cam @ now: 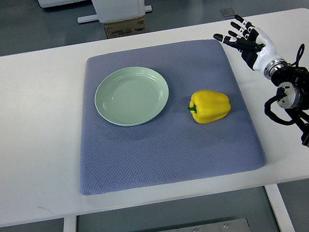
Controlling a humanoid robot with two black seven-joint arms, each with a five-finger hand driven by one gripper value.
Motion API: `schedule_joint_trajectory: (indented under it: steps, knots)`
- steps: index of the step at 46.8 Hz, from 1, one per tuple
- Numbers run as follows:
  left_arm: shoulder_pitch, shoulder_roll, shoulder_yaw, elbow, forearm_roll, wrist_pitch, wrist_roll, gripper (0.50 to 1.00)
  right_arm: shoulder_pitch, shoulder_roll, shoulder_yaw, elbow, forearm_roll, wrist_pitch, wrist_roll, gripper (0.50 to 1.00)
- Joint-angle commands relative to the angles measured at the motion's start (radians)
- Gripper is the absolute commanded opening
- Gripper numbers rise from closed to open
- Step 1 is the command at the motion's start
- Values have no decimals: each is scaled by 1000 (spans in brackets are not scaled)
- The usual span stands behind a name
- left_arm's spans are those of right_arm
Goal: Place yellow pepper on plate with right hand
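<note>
Nearest the camera runs the front edge of the white bench [31, 194], carrying a grey-blue mat [166, 149] on which both task items lie. Taking the mat as landmark: the yellow pepper [210, 106] lies on its side on the mat's right half, green stem pointing toward the mat's centre; the pale green plate [132, 96] sits on the left-centre of the mat, well apart from the pepper. The plate is empty; no other container is in view. The right hand [247, 41] is off the mat, beyond its far right corner, fingers spread and holding nothing, well clear of the pepper. The left hand is not in view. Assessed risks: the pepper's skin looks smooth and its body rounded, so a grasp off centre could let it roll across the mat or slip out during the lift. The plate looks shallow with a low rim, so a release from height or near the rim could send the pepper rolling back out. An approach sweeping low from the corner could knock the pepper aside before the fingers close.
</note>
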Motion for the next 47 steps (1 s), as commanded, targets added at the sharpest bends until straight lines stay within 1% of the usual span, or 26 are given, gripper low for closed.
schedule_joint_trajectory:
  steps: [1,34,43,47]
  knots:
    - [0,0,0,0,-1,1,0,1000,1,-1,0,0,0,0,0,1000]
    - [0,0,0,0,1,1,0,1000,8,-30,-5,10,0,8,5,1000]
    - [0,0,0,0,1,0,0,1000,20,-42,-31,19,-1,9,5,998]
    - [0,0,0,0,1,0,0,1000,27,-54,-78,31,0,9,6,993]
